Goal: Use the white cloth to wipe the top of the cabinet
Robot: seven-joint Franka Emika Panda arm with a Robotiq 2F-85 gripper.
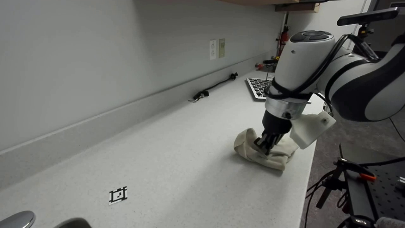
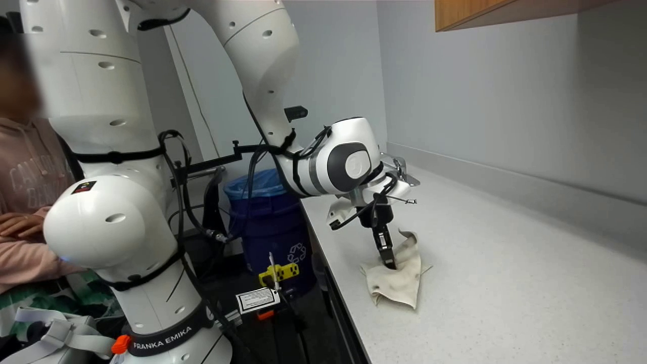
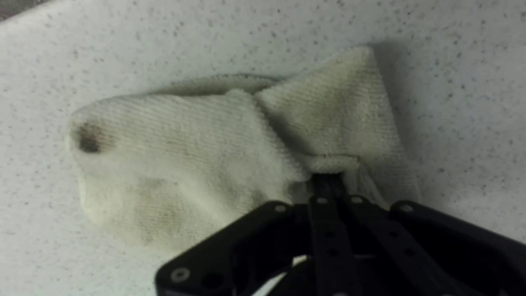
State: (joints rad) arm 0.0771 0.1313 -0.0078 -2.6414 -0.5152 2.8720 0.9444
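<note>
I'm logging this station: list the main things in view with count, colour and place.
countertop: 1, speckled white, along the wall
cloth: 1, stained off-white, bunched on the countertop
fiducial marker: 1, black and white, on the countertop
keyboard: 1, silver with black keys, on the countertop
cord: 1, black, on the countertop
wall plates: 2, white and beige, on the wall
upper cabinet: at least 1, brown, above the countertop
recycling bin: 1, blue, beside the countertop
outlet block: 1, yellow, in front of the recycling bin
person: 1, pink top, left edge of an exterior view
robot arm: 1, white and black, beside the countertop
gripper: 1, black, closed on the cloth
</note>
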